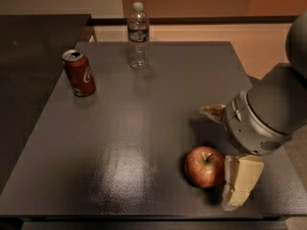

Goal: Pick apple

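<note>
**Dark Surface Carries Apple, With Gripper Set Low Beside It**

Dark grey and faintly glossy, the surface (144,128) is viewed from above, and a pale glare is reflected near its middle. The apple (205,166) is found in the front right part of this surface, close to the front edge. It is stood upright with its short brown stem turned up, and red skin with yellowish streaks is shown.

Just to the right of the apple, the gripper (241,183) is held low over the surface, with its cream-coloured end placed right beside the fruit. Whether the two are touching cannot be told, and whether the gripper is spread or closed cannot be told either. Above it, the rounded grey housing of the arm (268,114) is seen reaching in from the right edge, and a small beige part is shown projecting from its left side.

Well apart from the apple, a red soda can (78,73) is stood upright near the back left corner. A clear water bottle (138,37) with a white cap is placed at the back edge. A second dark counter (29,56) is seen to the left, and tan floor (268,42) is visible beyond.
</note>
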Robot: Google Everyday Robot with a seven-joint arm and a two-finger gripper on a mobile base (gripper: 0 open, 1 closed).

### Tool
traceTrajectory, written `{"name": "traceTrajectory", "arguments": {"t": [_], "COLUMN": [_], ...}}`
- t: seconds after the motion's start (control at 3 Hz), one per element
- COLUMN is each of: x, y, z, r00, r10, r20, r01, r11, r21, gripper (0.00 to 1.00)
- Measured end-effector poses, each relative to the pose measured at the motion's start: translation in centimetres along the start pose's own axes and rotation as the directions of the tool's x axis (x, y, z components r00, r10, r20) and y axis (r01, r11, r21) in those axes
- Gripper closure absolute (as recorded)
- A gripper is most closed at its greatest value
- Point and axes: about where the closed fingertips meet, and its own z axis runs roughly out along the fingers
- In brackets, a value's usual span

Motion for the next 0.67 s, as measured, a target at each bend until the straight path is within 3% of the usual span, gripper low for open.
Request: {"name": "traceTrajectory", "arguments": {"t": [0.67], "x": [-0.03], "y": [0.73], "z": [1.19], "r00": [1.0], "r10": [-0.011], "r20": [-0.003], "r01": [0.011], "r11": [0.9998], "r21": [-0.015], "gripper": [0.4]}}
